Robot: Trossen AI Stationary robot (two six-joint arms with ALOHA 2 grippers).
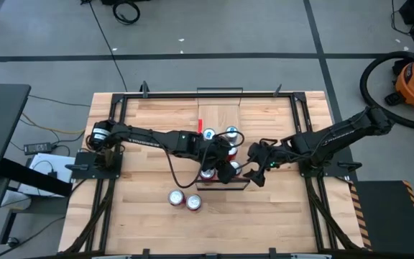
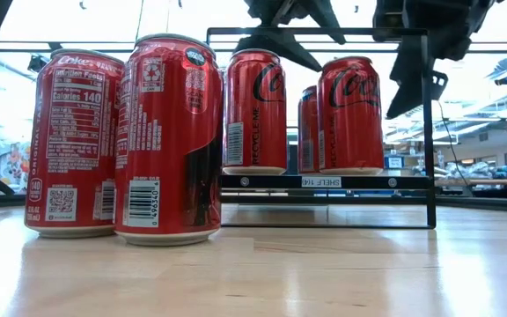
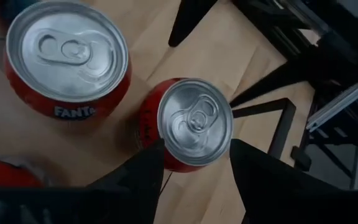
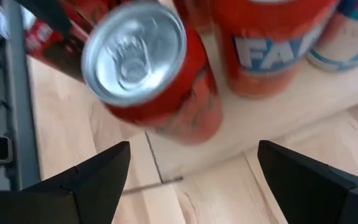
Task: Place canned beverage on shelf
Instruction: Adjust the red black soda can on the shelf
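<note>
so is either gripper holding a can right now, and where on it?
Left gripper straddles a red can on the shelf, fingers at its upper sides; firm contact can't be told. Right gripper is open, holding nothing.

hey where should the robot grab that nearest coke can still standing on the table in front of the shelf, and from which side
Grip the front Coke can across its round side wall, about mid-height, coming straight down from above with one finger on each side. It stands upright, lid up, so the wall is even all round. A second can stands close beside it, so set the fingers across the free sides rather than between the two.
</note>
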